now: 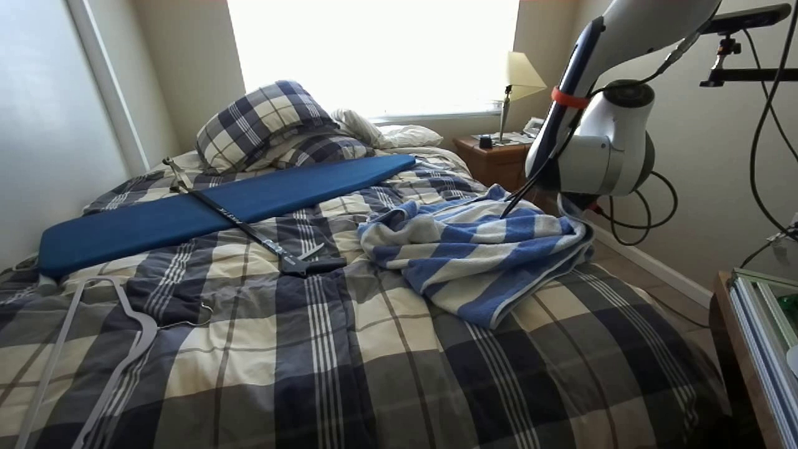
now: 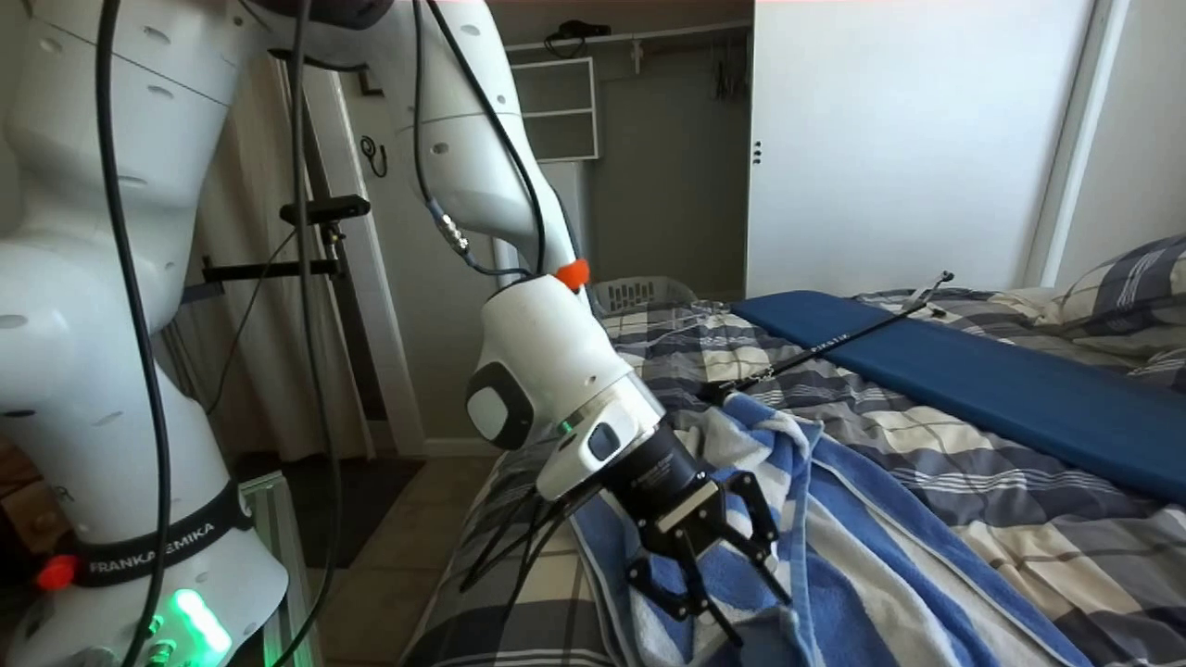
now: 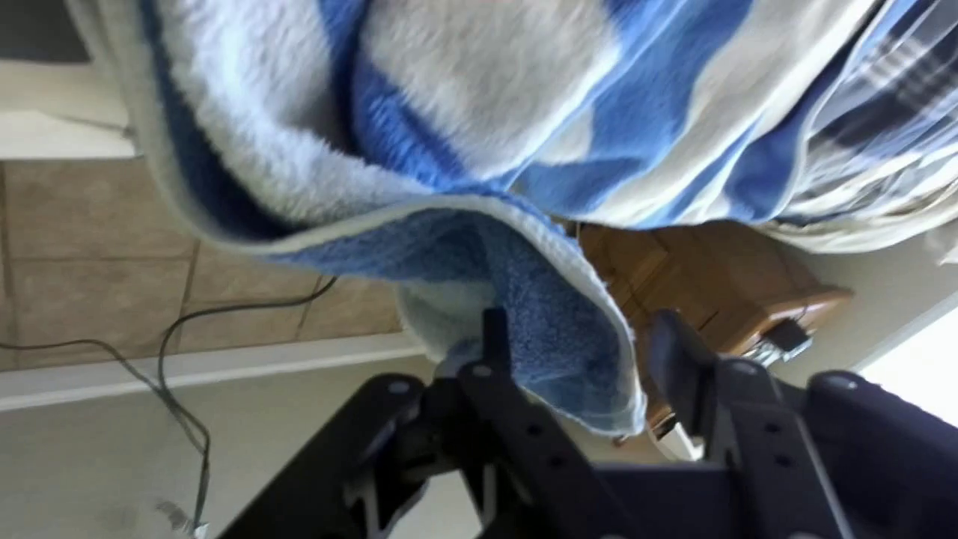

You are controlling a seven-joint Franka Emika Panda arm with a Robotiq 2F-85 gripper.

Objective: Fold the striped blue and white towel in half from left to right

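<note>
The fingers (image 3: pixel 495 340) of the Robotiq gripper (image 2: pixel 762 619) are standing spread; the striped blue and white towel (image 1: pixel 477 249) is lying rumpled beside them on the plaid bedspread (image 1: pixel 374 374), one edge showing between them in the wrist view. Well beyond them, a reacher (image 1: pixel 240 224) is crossing an ironing board (image 1: pixel 268 194).

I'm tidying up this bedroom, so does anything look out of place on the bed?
Yes: what looks like an ironing board lies on the plaid bedspread, with a reacher grabber across it and a hanger nearby; all would usually be stowed away. The striped towel looks rumpled too.
</note>
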